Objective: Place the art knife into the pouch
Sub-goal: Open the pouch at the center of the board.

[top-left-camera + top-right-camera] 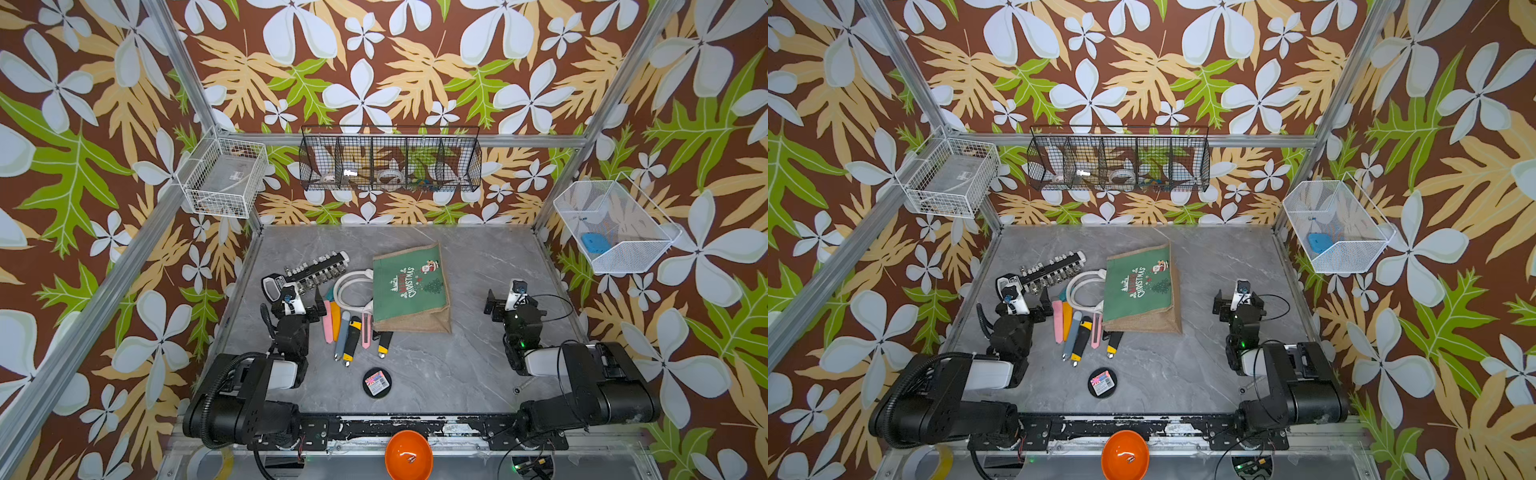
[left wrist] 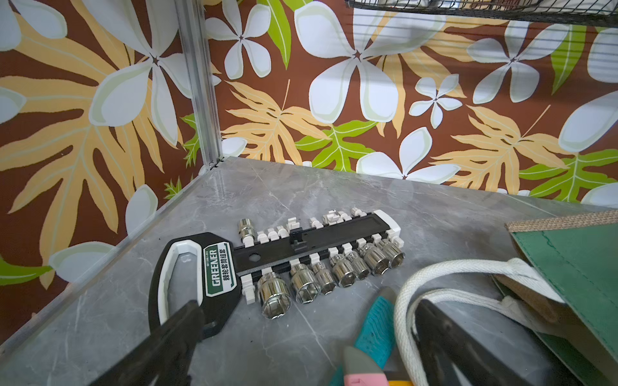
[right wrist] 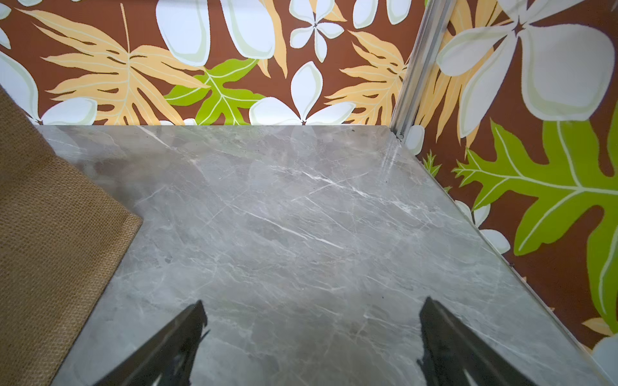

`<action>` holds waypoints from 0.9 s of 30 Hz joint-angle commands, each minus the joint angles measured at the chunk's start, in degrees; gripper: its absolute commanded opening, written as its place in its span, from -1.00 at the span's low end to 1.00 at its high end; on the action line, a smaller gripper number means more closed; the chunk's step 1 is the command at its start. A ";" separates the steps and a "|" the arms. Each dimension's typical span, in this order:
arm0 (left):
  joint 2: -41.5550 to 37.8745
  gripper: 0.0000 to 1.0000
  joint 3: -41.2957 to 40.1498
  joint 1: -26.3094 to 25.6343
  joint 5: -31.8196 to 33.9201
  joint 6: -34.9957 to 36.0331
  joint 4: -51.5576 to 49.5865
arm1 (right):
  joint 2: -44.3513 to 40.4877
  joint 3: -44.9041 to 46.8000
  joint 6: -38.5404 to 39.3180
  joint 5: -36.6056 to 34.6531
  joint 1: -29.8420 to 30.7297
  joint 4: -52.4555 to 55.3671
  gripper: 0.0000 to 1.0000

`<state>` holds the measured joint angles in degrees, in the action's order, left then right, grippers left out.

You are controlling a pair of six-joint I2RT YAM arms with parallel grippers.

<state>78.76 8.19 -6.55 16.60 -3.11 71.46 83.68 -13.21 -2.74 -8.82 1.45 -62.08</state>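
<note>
Pouch lies flat on the tabletop, about midway between the left and right edges and a little nearer the far edge. Its green printed panel faces up, and its mouth and white rope handles are turned toward the left edge. The art knives lie flat in a loose row between the pouch and the left edge, long axes running roughly far to near. I note pink, orange, grey-blue and black-and-yellow bodies, and I cannot tell which one is meant. One yellow-and-black knife has its far end tucked under the pouch's near edge; none is inside the pouch. In the wrist view the left gripper is spread wide and grasps nothing. One finger shows in front of the handle of the socket rail, the other in front of the rope handles; I cannot tell whether either touches. The socket rail sits toward the far-left corner, just beyond that gripper. The right gripper is likewise spread wide and empty, over bare tabletop near the right edge, well apart from the pouch. A round black tin rests near the near edge.
</note>
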 commanded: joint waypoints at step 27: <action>-0.09 1.00 1.50 2.68 -7.88 0.04 -1.28 | -0.16 -0.02 0.18 -0.34 0.19 -0.69 0.99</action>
<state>78.76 9.63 -4.01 9.54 -3.33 69.19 83.70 -13.32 -2.74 -8.82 1.48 -61.73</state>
